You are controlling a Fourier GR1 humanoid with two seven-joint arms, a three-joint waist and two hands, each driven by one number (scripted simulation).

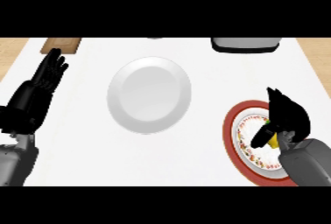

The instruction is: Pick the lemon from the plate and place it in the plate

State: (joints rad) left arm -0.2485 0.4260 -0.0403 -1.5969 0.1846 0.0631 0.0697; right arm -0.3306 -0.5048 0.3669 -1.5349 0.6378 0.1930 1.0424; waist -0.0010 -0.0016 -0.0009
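A red-rimmed plate (231, 131) with a patterned white centre lies at the right of the counter. My right hand (287, 114) is over it, fingers and thumb still apart above the yellow lemon (274, 140), of which only a sliver shows under the palm. A plain white plate (149, 95) lies in the middle of the counter with nothing on it. My left hand (44, 81) rests open at the left edge, fingers up.
A grey and white appliance (246, 44) stands at the back right. A wooden board (62, 44) sits at the back left corner. The counter top is white.
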